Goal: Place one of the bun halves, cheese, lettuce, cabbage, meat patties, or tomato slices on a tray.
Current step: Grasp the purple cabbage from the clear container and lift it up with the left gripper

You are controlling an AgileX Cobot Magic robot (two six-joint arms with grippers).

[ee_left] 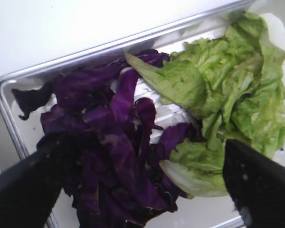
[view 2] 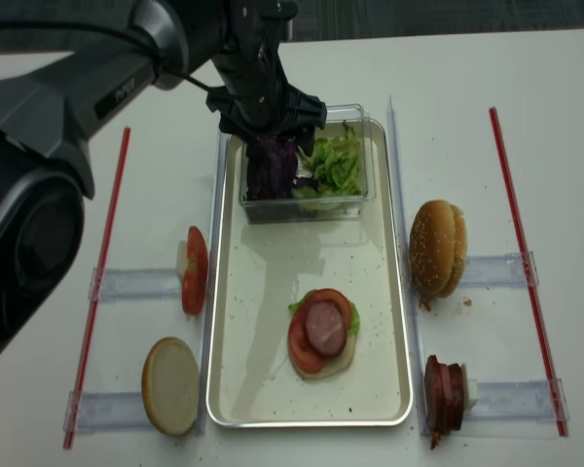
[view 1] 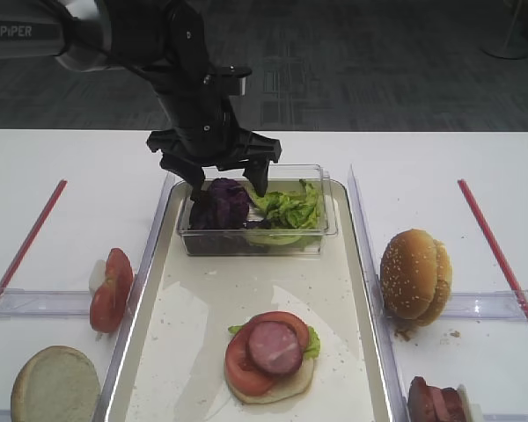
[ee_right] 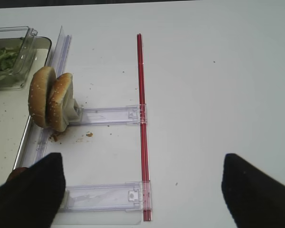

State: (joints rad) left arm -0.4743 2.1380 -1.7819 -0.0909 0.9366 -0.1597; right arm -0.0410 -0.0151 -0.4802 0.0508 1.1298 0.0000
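My left gripper [view 1: 228,187] hangs open over the clear box, its fingers on either side of the dark purple cabbage [ee_left: 109,156]. The frilly lettuce [ee_left: 228,99] lies beside the cabbage in the same box. On the tray [view 1: 158,264], a meat patty [view 1: 275,345] tops a tomato slice, lettuce and a pale bun half. Tomato slices [view 1: 112,290] stand in the left rack. A flat bun half [view 1: 55,385] lies at front left. Sesame bun halves [view 1: 414,274] stand at the right, with more meat patties [view 1: 436,402] at front right. My right gripper [ee_right: 142,194] is open over bare table. No cheese shows.
The clear plastic box [view 1: 326,220] sits at the far end of the tray. Clear racks [ee_right: 104,115] and red strips [ee_right: 141,123] lie on the white table on both sides. Crumbs lie near the sesame buns.
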